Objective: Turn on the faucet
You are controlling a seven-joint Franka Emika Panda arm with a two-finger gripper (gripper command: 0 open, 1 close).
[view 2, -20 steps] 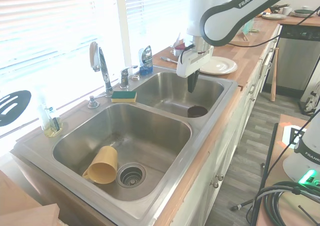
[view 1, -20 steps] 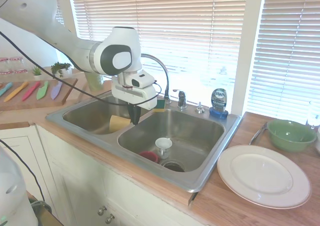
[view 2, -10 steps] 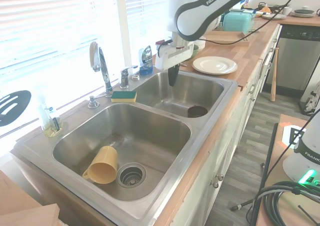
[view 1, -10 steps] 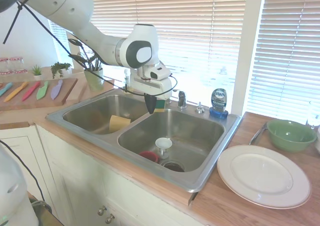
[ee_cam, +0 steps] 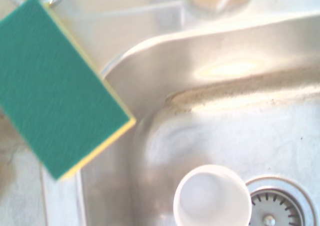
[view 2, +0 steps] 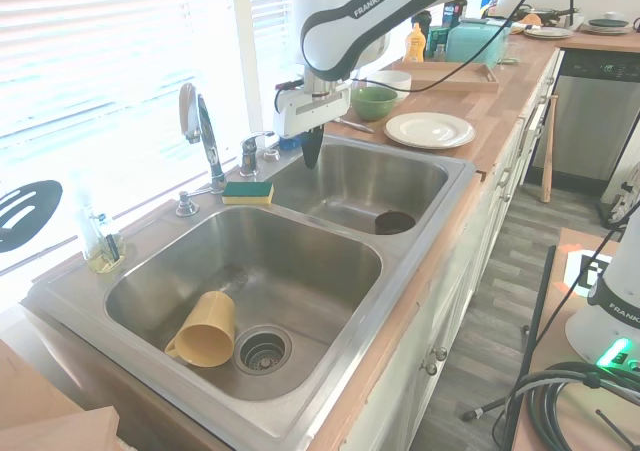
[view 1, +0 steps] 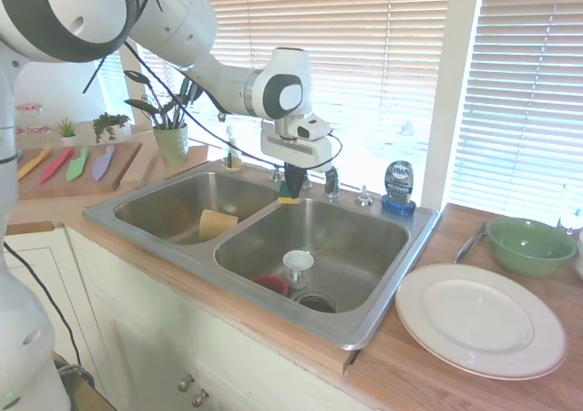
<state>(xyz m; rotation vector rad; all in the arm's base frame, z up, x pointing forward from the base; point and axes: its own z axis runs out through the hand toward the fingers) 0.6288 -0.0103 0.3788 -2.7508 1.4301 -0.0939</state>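
Gripper [view 2: 311,157] is hanging fingers-down over the back rim of the double sink [view 2: 430,233], just beside the faucet's lever handle [view 2: 249,151] – not touching it; fingers are pressed together into one dark point, holding nothing. In the first exterior view the gripper [view 1: 293,185] is sitting just left of the lever handle [view 1: 332,178], above the green sponge [view 1: 290,192]. The faucet [view 2: 198,131] is standing on the rear ledge at the divider between the basins, gooseneck arching up; the sponge [view 2: 247,191] is lying at its base. A blue soap bottle [view 1: 398,187] is standing further along the ledge; a yellow cup [view 2: 204,330] is lying on its side in one basin; a white cup [view 1: 297,267] is sitting upright in the other, near the drain. Wrist view – the sponge [ee_cam: 52,88] and white cup [ee_cam: 212,198] are showing below the camera, blurred.
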